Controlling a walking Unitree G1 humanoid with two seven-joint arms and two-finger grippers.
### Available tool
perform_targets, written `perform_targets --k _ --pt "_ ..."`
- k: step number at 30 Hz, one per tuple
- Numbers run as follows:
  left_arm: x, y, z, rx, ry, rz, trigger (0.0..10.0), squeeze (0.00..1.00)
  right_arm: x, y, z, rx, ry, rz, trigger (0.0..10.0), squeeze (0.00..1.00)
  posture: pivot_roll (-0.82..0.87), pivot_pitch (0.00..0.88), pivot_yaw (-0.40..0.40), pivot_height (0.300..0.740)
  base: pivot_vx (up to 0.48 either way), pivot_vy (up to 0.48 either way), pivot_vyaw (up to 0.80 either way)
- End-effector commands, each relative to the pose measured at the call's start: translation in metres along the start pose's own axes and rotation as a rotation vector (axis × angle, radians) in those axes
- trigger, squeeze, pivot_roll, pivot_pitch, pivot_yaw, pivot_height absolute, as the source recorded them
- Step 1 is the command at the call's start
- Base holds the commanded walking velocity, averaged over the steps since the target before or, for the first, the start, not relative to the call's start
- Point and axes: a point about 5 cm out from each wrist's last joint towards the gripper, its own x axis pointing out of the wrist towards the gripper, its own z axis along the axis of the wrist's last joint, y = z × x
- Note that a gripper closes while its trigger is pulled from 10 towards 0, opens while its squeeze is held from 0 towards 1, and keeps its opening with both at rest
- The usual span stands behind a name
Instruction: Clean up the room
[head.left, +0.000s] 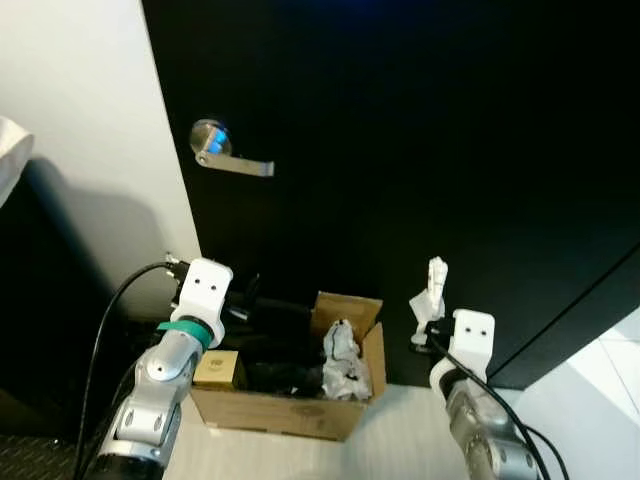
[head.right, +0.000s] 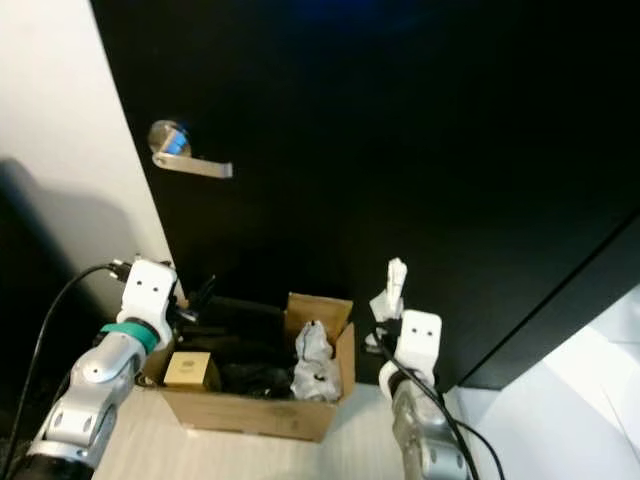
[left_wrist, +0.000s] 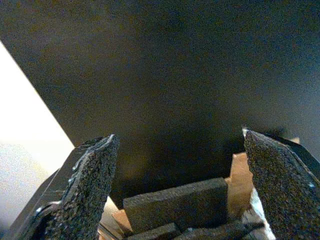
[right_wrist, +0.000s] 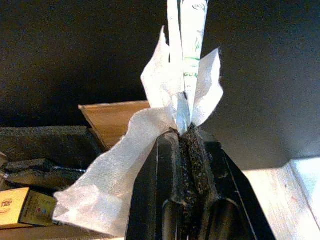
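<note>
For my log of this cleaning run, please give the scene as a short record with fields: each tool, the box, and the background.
left tool: open, above the left side of the box
right tool: shut on white wrapper, held up to the right of the box
cardboard box: on the floor against the door, flaps open
box contents: small yellow carton, dark items, crumpled pale plastic
background: black door with silver lever handle

Your left arm reaches forward and up, wrist bent, left gripper (left_wrist: 180, 190) with fingers spread wide. Your right arm is raised alongside, right gripper (right_wrist: 187, 135) angled forward and down (fingers pressed together, pinching a scrap of white wrapper (right_wrist: 170, 95)).
</note>
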Motion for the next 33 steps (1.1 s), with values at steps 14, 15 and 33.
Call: perform_targets --k 14,15,33 --pt "-0.002 -0.006 -0.008 0.011 0.032 -0.010 10.0 0.00 -0.003 -0.001 -0.005 0.011 0.015 -0.013 10.0 0.00 0.08 0.032 0.016 0.740 0.000 0.103 0.00" --pt "-0.002 -0.006 -0.008 0.011 0.032 -0.010 10.0 0.00 -0.003 -0.001 -0.005 0.011 0.015 -0.013 10.0 0.00 0.08 0.032 0.016 0.740 0.000 0.000 0.00" --pt "-0.002 0.000 -0.007 -0.033 0.019 0.053 10.0 0.00 0.004 0.002 0.006 -0.022 -0.009 0.012 10.0 0.00 0.07 0.044 -0.013 0.740 0.000 0.000 0.00"
